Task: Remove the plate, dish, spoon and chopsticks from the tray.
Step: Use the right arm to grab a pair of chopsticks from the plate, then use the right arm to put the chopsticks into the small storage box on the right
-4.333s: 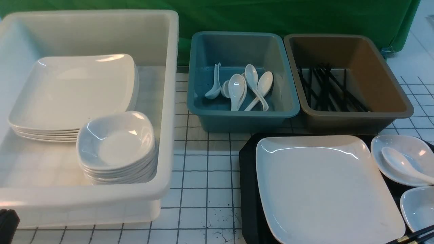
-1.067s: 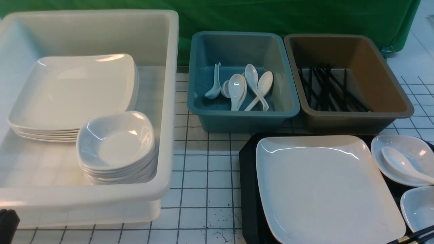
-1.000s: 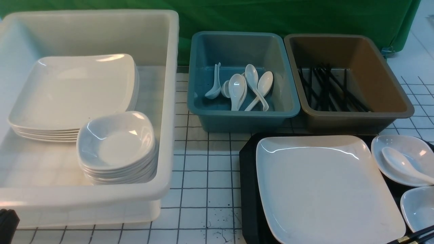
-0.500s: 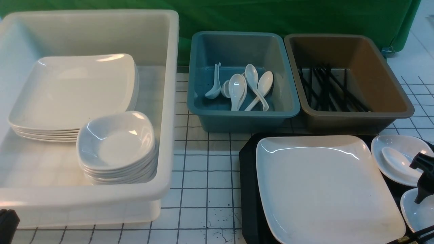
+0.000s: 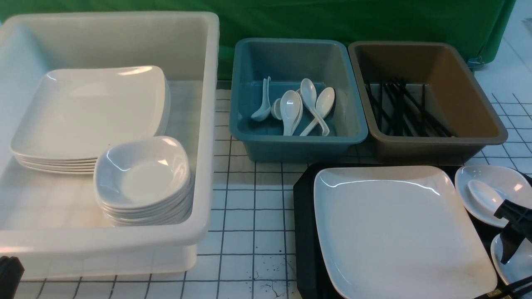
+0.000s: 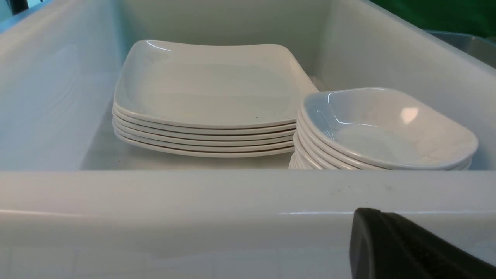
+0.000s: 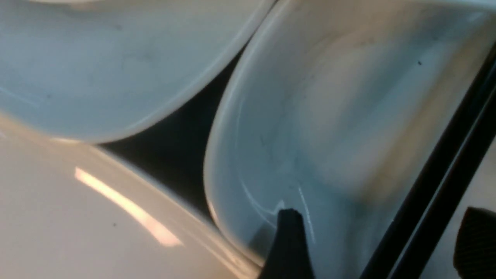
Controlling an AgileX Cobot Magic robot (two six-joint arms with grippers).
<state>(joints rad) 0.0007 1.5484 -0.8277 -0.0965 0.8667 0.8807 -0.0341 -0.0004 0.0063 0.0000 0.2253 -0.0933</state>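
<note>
The black tray (image 5: 305, 232) sits at the front right and carries the large square plate (image 5: 399, 232). Beside the plate, a far dish (image 5: 507, 182) holds the spoon (image 5: 482, 193), and a near dish (image 5: 519, 272) lies by the chopsticks (image 5: 505, 290). My right gripper (image 5: 501, 237) reaches in from the right, open, just over the near dish. In the right wrist view its fingers (image 7: 288, 244) straddle the chopsticks (image 7: 438, 193) at the edge of that dish (image 7: 329, 116), holding nothing. My left gripper (image 6: 387, 248) is shut and empty, in front of the white tub's near wall.
A large white tub (image 5: 208, 124) on the left holds stacked plates (image 5: 87, 112) and stacked small dishes (image 5: 141, 174). A blue tub (image 5: 297, 145) with several spoons and a brown tub (image 5: 436, 145) with several chopsticks stand behind the tray.
My right gripper has come into the front view from the right edge with its jaws spread, then sunk a little toward the near dish. The left arm and the tableware have not moved.
</note>
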